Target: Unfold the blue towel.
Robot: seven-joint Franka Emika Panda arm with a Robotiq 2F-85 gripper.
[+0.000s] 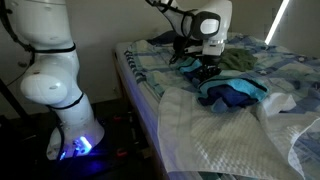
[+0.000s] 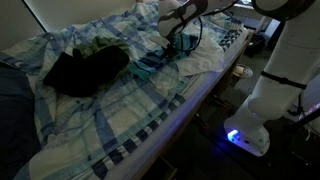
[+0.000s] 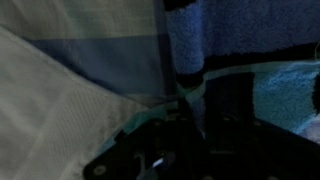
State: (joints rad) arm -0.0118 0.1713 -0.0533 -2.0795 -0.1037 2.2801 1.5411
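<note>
Black end effector (image 1: 205,68) points down, tips at the upper edge of the blue towel (image 1: 235,93). The wrist view is dark and blurred. There the towel (image 3: 240,40) fills the upper right, and a narrow teal fold of it runs down toward the gap between the jaws. Cannot tell whether the jaws pinch that fold or only straddle it. The towel is bunched, not flat, with bright blue and navy stripes showing.

Around the towel:
- White blanket (image 1: 225,135), waffle weave, touches the towel and spreads away from it toward the camera in an exterior view. In the wrist view it lies just left of the towel.
- Pale checked bedsheet (image 2: 120,120) lies beneath the towel and extends beyond it.
- Dark garment (image 2: 80,70) is heaped close beside the towel.

Risks, as judged:
- Blanket and towel touch, so a closing grip could catch both. A lift would then drag the blanket along and leave the towel bunched.
- A pinch through several layers would carry the whole bundle rather than open it.
- A shallow bite on soft cloth could slip out once pulled sideways.
- A pull toward the blanket could tuck the towel under a blanket fold.
- The murky wrist view makes it hard to confirm which layer is caught.

Writing: none legible. No brand, tag or label can be read on the towel, the bedding or the arm. The only marking-like feature is a blue light (image 1: 78,145) at the robot's foot.
</note>
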